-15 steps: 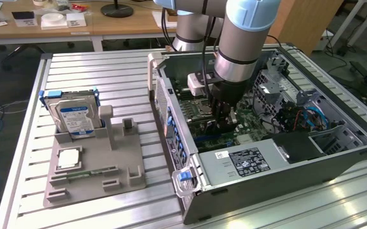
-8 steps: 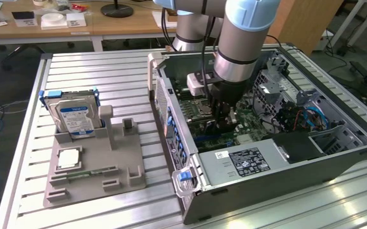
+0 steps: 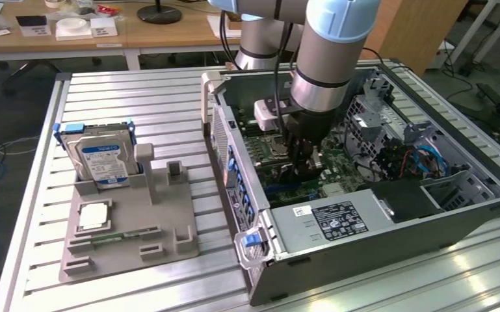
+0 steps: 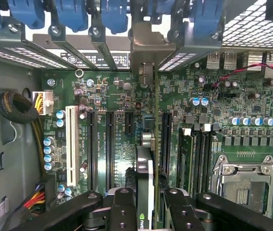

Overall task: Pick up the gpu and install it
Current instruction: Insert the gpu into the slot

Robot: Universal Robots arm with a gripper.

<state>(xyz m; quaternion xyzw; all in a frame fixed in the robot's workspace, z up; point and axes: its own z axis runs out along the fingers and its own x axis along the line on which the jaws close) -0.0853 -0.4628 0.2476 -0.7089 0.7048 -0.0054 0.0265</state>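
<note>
The gpu (image 4: 145,166) appears edge-on in the wrist view, a thin card with a silver bracket (image 4: 146,53) at its far end. My gripper (image 4: 145,209) is shut on it, with black fingers (image 4: 122,207) on either side. The card hangs upright over the green motherboard (image 4: 122,96), in line with a gap between the long black expansion slots (image 4: 110,149). Its bracket reaches the rear slot openings under the blue latches (image 4: 112,12). In the exterior view my gripper (image 3: 304,170) is lowered deep inside the open computer case (image 3: 458,214).
The case's power supply (image 3: 337,221) sits near its front wall, with cables and a drive cage (image 3: 406,156) on the exterior view's right. Left of the case, a grey holder (image 3: 128,227) carries a hard drive (image 3: 102,159), a processor chip (image 3: 93,218) and a memory stick (image 3: 128,235).
</note>
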